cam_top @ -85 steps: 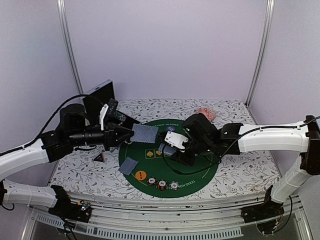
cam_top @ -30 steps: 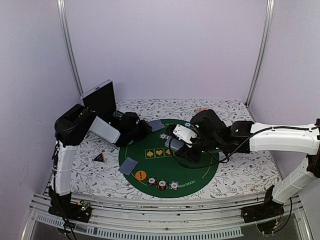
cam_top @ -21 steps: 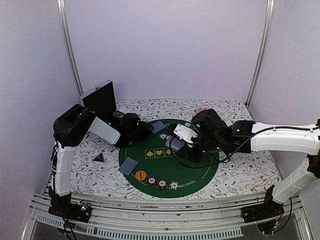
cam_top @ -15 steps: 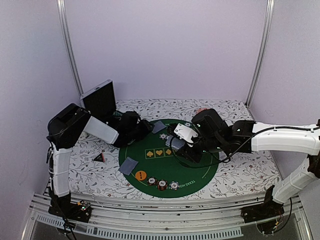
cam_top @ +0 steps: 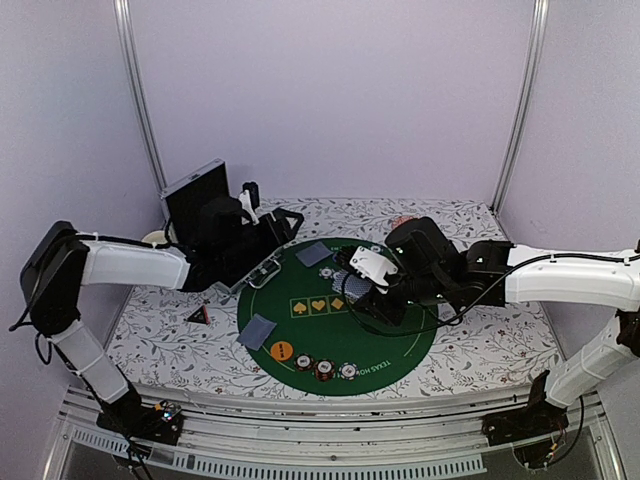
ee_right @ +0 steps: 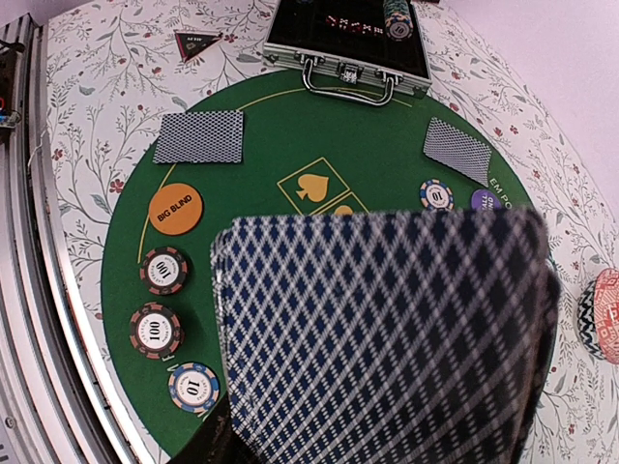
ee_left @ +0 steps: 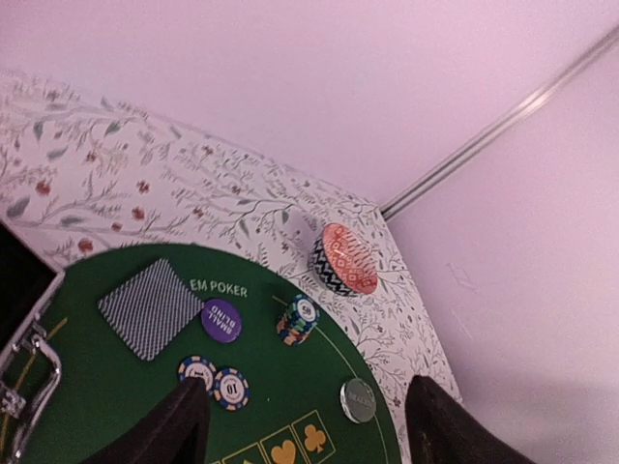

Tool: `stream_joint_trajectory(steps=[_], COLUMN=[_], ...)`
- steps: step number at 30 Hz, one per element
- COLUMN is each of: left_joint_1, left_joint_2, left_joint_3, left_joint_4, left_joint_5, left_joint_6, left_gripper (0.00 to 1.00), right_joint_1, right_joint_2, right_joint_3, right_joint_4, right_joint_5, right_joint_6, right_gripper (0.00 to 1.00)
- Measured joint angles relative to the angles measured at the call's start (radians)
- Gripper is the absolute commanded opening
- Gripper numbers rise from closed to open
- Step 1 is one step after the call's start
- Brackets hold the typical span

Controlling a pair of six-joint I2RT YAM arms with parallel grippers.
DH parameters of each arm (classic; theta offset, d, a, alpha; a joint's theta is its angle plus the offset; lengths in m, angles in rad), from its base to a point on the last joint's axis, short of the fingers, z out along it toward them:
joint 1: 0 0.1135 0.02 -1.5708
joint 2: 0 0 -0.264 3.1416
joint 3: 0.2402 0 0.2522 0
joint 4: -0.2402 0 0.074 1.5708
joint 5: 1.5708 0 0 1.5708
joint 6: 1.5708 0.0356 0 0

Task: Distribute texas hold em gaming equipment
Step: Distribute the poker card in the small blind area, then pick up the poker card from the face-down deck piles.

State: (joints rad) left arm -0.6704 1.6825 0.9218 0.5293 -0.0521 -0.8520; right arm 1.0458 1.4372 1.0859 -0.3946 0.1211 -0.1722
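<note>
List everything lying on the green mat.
A near card, a far card, orange disc, purple disc, pale disc, three near chips, far chips. The right arm and its held cards hide part of the mat.

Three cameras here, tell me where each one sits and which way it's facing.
Top external: above and behind the bases, looking down on the green mat; left arm and right arm both show.
Left wrist: on the left arm, facing the mat's far edge and the pink dish; the open left gripper frames the bottom.
Right wrist: over the mat, facing the case; the held deck and one dark finger fill the foreground.
Shared: both wrist views catch the lone card by the purple disc.
</note>
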Motion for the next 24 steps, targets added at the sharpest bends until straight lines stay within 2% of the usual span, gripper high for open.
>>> stream_joint_trajectory(steps=[7, 11, 12, 17, 24], left_joint_1=[-0.017, -0.021, -0.024, -0.067, -0.172], left_joint_2=[-0.292, -0.385, -0.397, -0.405, -0.352], left_joint_3=[-0.114, -0.167, -0.174, -0.175, -0.112], left_joint_4=[-0.033, -0.064, -0.074, -0.147, -0.277], left_joint_5=[0.142, 0.328, 0.388, 0.569, 0.606], left_joint_6=[0.228, 0.318, 0.334, 0.412, 0.552], left_gripper=[0.88, 0.92, 0.97, 0.98, 0.94], right_joint_1=[0.000, 0.000, 0.000, 0.000, 0.018], right_joint_2=[0.000, 0.000, 0.000, 0.004, 0.034], right_joint_3=[0.000, 0.000, 0.000, 0.003, 0.034], right_joint_4=[0.002, 0.002, 0.002, 0.002, -0.002], right_joint_5=[-0.002, -0.004, -0.005, -0.014, -0.024], right_joint_6=[0.000, -0.003, -0.004, -0.009, -0.019], right_gripper=[0.43, 0.43, 0.43, 0.43, 0.43])
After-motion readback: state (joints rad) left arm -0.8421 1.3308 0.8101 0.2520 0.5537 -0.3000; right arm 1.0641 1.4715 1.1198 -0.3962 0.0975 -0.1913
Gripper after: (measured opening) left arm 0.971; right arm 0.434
